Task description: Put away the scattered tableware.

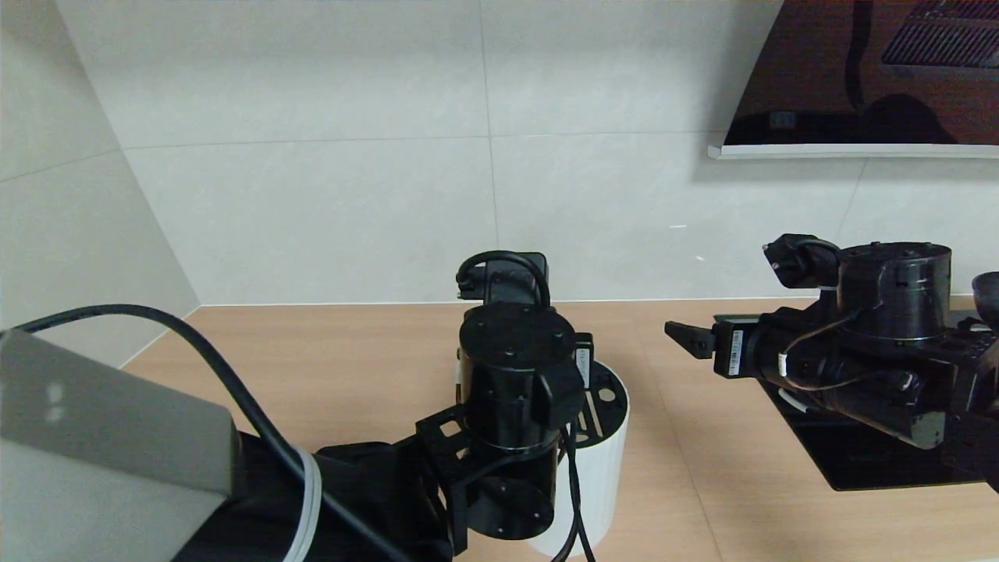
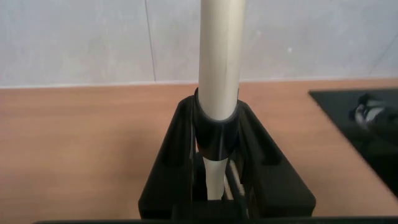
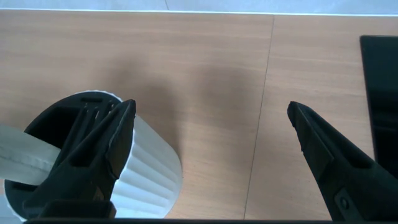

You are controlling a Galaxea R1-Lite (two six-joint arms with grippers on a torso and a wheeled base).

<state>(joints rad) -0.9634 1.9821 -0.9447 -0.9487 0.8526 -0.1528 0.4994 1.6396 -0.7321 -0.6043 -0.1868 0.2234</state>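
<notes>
- The left gripper [image 2: 217, 130] is clamped around a pale utensil handle [image 2: 222, 56]. The black fingers meet on the round shaft, which stands upright between them and runs on past them at both ends.
- What kind of utensil it is cannot be told, since its working end is hidden.
- In the head view the left arm hangs directly over a white ribbed holder [image 1: 605, 476] and covers most of its mouth. The part of the rim that shows has a black slotted insert.
- The holder stands upright on the wooden countertop [image 1: 312, 367], left of the black cooktop [image 1: 858, 468] and apart from it.
- The right gripper [image 3: 210, 112] is spread wide and holds nothing, with bare countertop between its two fingers [image 3: 102, 149].
- In the right wrist view one of those fingers lies across the holder's mouth. Beside it a pale strip runs towards the opening — probably the same handle, though whether it is already inside the holder cannot be told.
- In the head view the right arm hangs above the cooktop's far left part, its gripper pointing across towards the holder — close to it but not touching.
- A tiled wall [image 1: 351, 195] rises behind the counter, and a dark glossy range hood [image 1: 858, 70] is mounted above the cooktop side.
</notes>
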